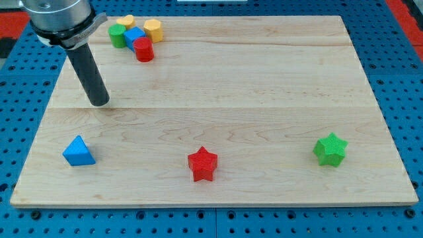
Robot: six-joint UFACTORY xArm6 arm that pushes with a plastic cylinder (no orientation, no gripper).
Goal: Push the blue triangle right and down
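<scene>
The blue triangle (78, 151) lies on the wooden board (218, 86) near the view's bottom left corner. My tip (99, 103) is the lower end of the dark rod, which comes down from the view's top left. The tip rests on the board above and slightly right of the blue triangle, well apart from it and touching no block.
A red star (202, 164) lies at the bottom centre and a green star (330, 149) at the bottom right. At the top left a cluster holds a yellow block (124, 22), a green block (117, 36), a blue block (133, 36), a yellow hexagon (153, 30) and a red cylinder (144, 49).
</scene>
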